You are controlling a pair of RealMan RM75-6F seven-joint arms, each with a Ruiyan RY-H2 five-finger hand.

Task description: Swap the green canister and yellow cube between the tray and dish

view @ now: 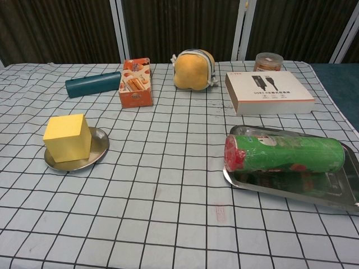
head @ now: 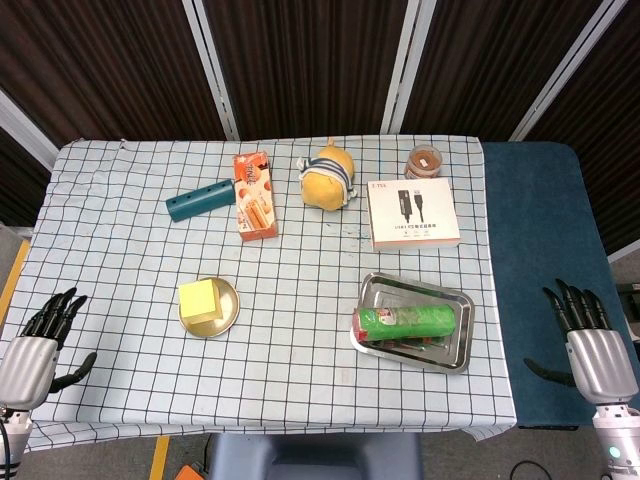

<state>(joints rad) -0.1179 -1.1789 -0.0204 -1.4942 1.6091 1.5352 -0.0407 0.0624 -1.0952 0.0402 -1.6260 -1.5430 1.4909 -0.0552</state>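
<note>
The left robot hand (head: pixel 35 345) hung off the worktop's (head: pixel 300 330) near-left corner with its fingers spread and nothing in them, and just inboard the yellow cube (head: pixel 200 298) sat on the little round dish (head: pixel 228 312), looking light and maybe a bit squishy, so I'd pinch it across two opposite flat sides. Further right the green canister (head: pixel 405 321) lay on its side in the metal tray (head: pixel 455 345), probably light but slick and keen to roll, so I'd wrap around its middle. The right robot hand (head: pixel 590 340) waited past the cloth's right edge, also spread and empty.
</note>
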